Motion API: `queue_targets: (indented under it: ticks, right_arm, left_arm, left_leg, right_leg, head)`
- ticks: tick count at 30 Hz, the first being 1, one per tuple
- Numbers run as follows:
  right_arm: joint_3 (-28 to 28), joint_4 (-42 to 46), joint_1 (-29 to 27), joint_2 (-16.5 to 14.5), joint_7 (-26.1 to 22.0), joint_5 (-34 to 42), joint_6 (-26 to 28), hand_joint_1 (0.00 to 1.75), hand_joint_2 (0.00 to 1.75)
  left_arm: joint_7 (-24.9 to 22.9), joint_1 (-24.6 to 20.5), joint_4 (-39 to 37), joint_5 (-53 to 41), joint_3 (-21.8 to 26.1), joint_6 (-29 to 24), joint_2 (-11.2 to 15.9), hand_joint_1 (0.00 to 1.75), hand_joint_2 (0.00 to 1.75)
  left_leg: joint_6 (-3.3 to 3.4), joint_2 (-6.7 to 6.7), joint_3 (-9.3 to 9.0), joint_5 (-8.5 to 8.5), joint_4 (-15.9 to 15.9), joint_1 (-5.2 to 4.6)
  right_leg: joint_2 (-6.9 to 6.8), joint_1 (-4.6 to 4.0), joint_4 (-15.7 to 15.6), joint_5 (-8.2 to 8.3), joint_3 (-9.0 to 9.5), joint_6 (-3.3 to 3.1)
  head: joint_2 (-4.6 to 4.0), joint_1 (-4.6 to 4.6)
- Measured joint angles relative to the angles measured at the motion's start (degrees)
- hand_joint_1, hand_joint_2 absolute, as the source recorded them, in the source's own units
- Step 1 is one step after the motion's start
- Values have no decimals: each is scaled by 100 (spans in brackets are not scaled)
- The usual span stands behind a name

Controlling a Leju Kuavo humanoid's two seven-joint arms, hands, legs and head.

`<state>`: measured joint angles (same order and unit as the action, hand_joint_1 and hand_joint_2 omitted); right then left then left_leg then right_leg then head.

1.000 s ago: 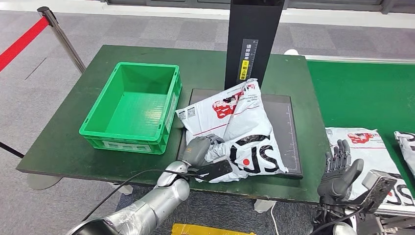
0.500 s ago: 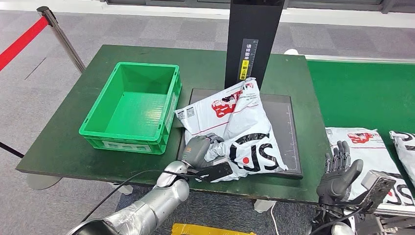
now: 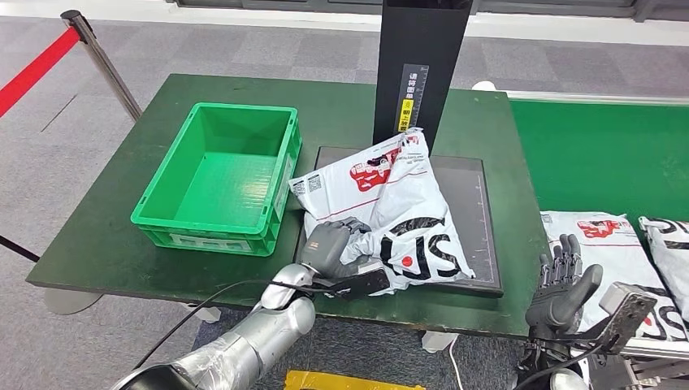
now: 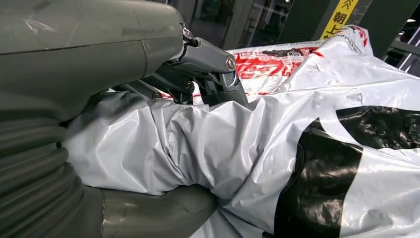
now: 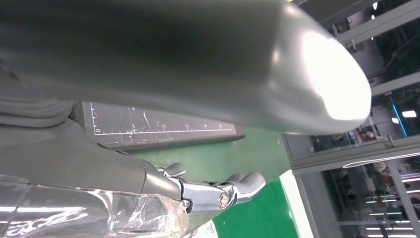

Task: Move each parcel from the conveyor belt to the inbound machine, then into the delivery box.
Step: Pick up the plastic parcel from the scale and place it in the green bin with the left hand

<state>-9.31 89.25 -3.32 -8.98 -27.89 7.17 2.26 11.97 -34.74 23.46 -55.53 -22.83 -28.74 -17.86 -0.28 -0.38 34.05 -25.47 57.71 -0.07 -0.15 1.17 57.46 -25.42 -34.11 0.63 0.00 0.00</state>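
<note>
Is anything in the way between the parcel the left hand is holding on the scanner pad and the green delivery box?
Nothing loose lies between them. The left hand grips the parcel right beside the green box; just the box's near side wall stands between them, so the parcel would likely need lifting over it. The box looks empty.

I see a dark green table point(image 3: 122, 236) standing on grey carpet floor point(image 3: 49, 154). At the far left a metal stanchion post point(image 3: 101, 65) rises beside the table's corner, with a red barrier belt point(image 3: 32, 73) running from its top toward the left edge. A black cable point(image 3: 203, 313) loops below the table's near edge, and something yellow point(image 3: 341, 380) lies on the floor beneath it.
</note>
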Motion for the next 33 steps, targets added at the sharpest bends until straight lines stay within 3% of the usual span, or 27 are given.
queue_targets:
  ticks: [8,17,33]
  right_arm:
    - [0,-78,46,-5,12,-43,63,0,0]
    - [-1,-71,18,-11,30,-146,97,0,0]
    - [-1,-167,30,-11,24,-96,133,0,0]
  left_arm:
    - [-355,-32,256,-598,-15,-55,17,175,175]
    - [-739,-55,1135,-1392,-106,35,104,175,175]
    - [-1120,-71,2555,-1976,-307,149,543,175,175]
  left_leg:
    - [0,-1,3,0,0,0]
    - [0,-1,14,1,0,0]
    - [0,1,19,2,0,0]
  right_leg:
    - [-1,0,0,0,-4,0]
    - [0,0,0,0,-17,0]
    - [0,1,1,1,-22,0]
  head:
    - [0,1]
    - [0,1]
    - [0,0]
